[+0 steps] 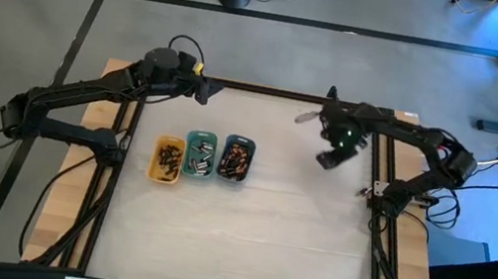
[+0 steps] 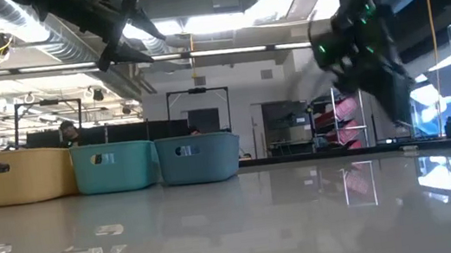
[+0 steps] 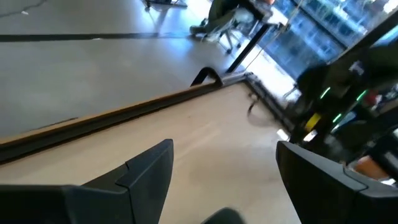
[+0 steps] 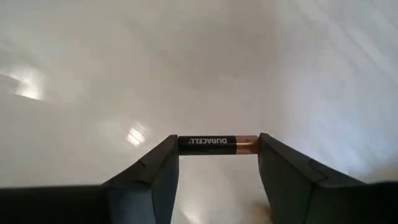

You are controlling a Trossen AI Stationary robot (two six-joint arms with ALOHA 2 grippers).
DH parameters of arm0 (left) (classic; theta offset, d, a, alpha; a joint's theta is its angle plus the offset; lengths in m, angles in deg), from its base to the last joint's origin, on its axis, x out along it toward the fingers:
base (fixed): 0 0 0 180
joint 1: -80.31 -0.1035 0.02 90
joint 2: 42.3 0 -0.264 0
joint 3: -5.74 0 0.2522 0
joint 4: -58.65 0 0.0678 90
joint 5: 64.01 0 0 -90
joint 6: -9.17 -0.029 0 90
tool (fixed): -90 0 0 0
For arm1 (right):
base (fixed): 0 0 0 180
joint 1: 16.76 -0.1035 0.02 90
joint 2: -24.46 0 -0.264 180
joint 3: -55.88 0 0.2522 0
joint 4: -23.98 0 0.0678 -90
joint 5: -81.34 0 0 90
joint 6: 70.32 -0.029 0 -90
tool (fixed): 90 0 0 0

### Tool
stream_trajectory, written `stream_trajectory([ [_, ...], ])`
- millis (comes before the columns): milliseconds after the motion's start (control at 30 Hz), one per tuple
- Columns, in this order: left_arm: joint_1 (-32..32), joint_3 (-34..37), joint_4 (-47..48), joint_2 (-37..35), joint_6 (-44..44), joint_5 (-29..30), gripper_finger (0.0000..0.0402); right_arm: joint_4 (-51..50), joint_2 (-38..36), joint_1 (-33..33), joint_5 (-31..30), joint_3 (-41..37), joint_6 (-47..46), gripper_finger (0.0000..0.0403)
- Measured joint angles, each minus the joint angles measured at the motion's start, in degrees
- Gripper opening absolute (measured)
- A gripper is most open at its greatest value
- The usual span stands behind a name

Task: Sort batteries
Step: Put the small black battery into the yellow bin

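Right gripper point(image 4: 217, 152), raised above the table right of the trays, clamps a black, copper-ended cylindrical battery point(image 4: 217, 143) end to end between its fingertips. Left gripper point(image 3: 224, 180) waits with fingers apart over the far left edge. Such an endwise pinch looks precarious: any tilt during transport could let the battery slip free before reaching the grey-blue tray point(image 1: 236, 160).

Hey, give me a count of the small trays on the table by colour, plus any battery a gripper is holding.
Yellow oblong plastic tray: 1
Green oblong plastic tray: 1
Grey-blue oblong plastic tray: 1
Black and copper-toned cylindrical battery, in the right gripper: 1
Total: 4
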Motion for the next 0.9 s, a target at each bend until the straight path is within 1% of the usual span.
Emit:
stream_trajectory([
  [100,-0.08,0.00,4.02,-0.02,-2.82,0.01,0.0272,3.73,-0.67,-0.98,7.01,5.89,-0.02,0.0193],
  [200,-0.08,0.00,8.20,-0.02,-4.46,0.01,0.0272,9.67,-0.67,-3.41,12.28,10.69,-0.11,0.0197],
  [267,-0.08,0.00,10.43,-0.01,-5.70,-0.59,0.0272,16.25,-0.67,-5.38,16.32,12.63,-1.22,0.0197],
  [300,-0.03,0.00,10.96,0.00,-6.93,-1.80,0.0272,19.97,-0.67,-6.32,18.18,13.14,-2.59,0.0197],
  [433,1.74,0.09,9.78,-0.02,-15.03,-6.82,0.0272,37.05,-0.67,-8.80,26.88,13.79,-9.79,0.0197],
  [500,3.46,0.13,7.64,0.00,-20.98,-7.53,0.0272,45.35,-0.67,-9.16,30.47,13.79,-14.87,0.0197],
  [600,6.56,0.13,1.18,0.00,-30.30,-7.50,0.0272,55.33,-0.67,-9.05,34.05,13.79,-21.97,0.0197],
  [767,10.86,0.13,-11.90,-0.02,-46.18,-6.63,0.0272,66.76,-0.65,-8.94,35.06,13.79,-31.47,0.0197],
  [833,11.91,0.13,-14.82,-0.02,-50.39,-5.40,0.0272,70.14,-0.65,-8.96,35.01,13.79,-34.06,0.0197],
  [900,12.46,0.13,-17.15,0.61,-52.53,-4.53,0.0272,72.74,-0.62,-9.00,34.74,13.79,-36.03,0.0197],
])
